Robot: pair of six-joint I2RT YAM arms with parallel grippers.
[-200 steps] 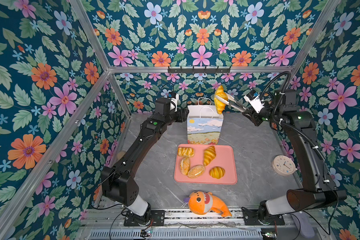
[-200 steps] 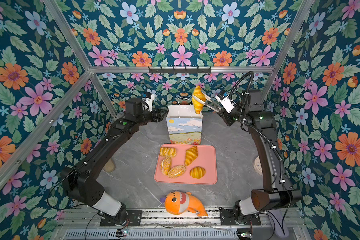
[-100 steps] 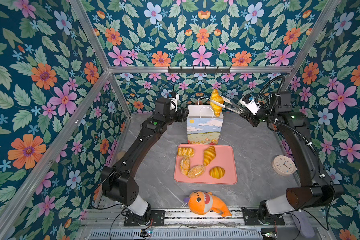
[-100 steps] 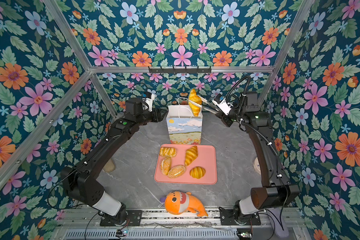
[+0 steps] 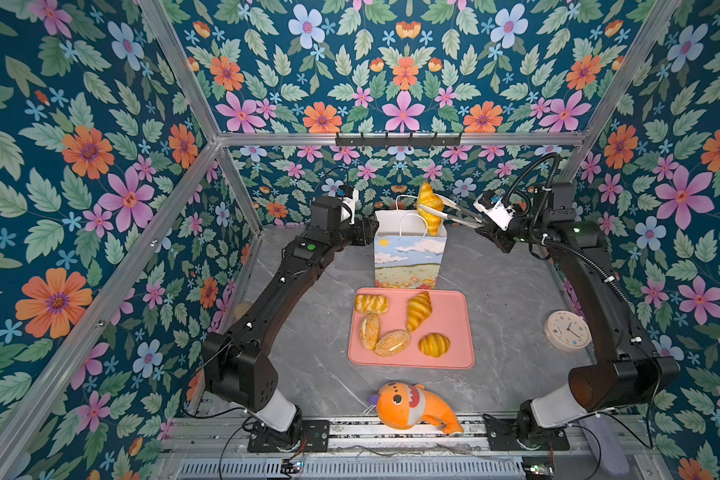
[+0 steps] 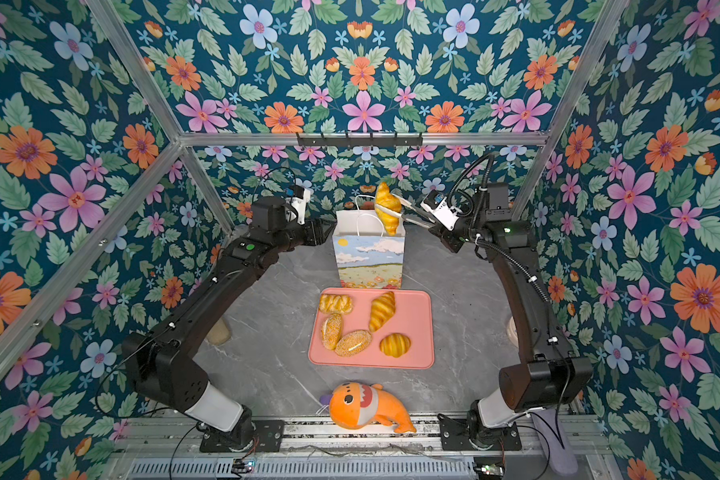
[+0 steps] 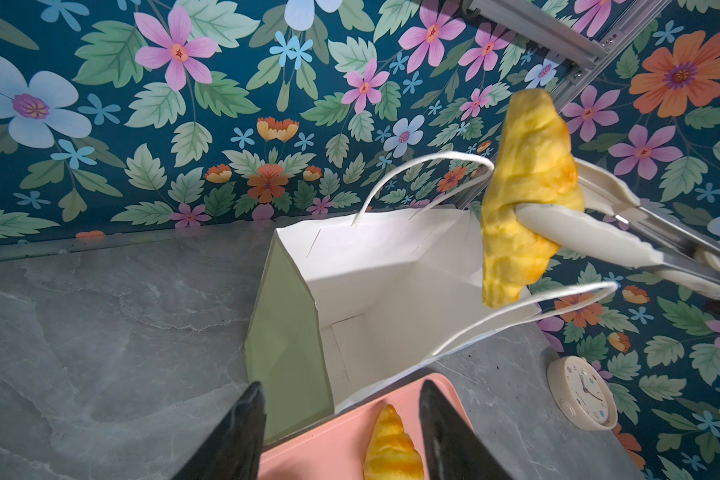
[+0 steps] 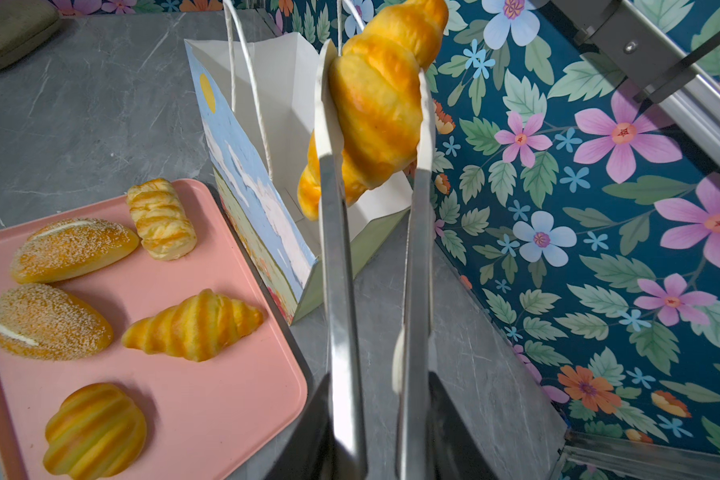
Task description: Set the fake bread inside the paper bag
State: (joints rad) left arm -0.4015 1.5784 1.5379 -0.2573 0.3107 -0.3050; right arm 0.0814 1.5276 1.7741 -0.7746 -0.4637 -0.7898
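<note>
right gripper (image 8: 377, 424) clamped on tongs (image 8: 341, 291), tongs pinching croissant (image 5: 430, 208); croissant slightly leftward, lower than before, now over bag (image 5: 408, 262) mouth, table (image 5: 495, 291) rear centre. left gripper (image 7: 341, 436) spread beside bag, contact unclear.

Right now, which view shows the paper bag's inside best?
Left wrist: it looks down into the paper bag, bare white inside. Both top views show only printed front and rim; right wrist, its side and mouth.

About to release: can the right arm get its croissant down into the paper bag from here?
Probably yes: the tongs in the right gripper hold the croissant over the open mouth of the paper bag, near its right edge. One cord handle arcs close by the croissant's lower tip and may snag.
</note>
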